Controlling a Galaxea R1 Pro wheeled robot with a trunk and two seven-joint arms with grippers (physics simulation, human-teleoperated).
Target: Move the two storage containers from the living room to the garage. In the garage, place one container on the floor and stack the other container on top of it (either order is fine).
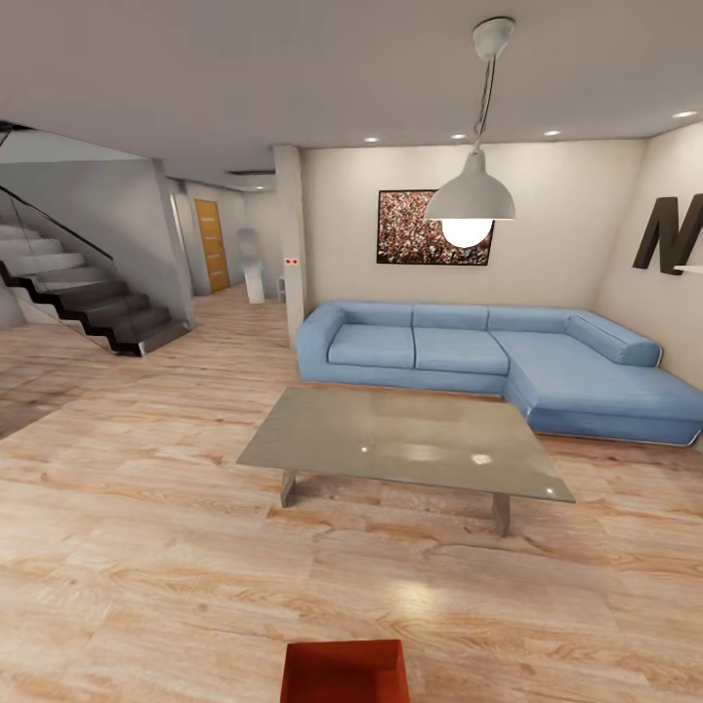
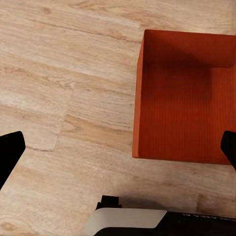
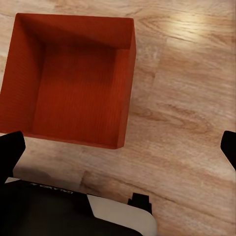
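Orange-red storage container [image 1: 344, 672] sits nearest to us, open side up, on light wood plank floor [image 1: 146, 547] of living room, at near centre. Beyond it grey low table [image 1: 405, 441], then blue corner sofa [image 1: 488, 356] at far wall; white pendant lamp [image 1: 471, 190] hangs above. Left wrist view: our left gripper [image 2: 118, 150] spread wide, fingers [image 2: 10, 153] released; container [image 2: 186, 96] lies apart from near fingertip, toward other one. Right wrist view: right gripper [image 3: 118, 147] also wide open, container [image 3: 73, 81] close by one fingertip [image 3: 10, 150], not touched.
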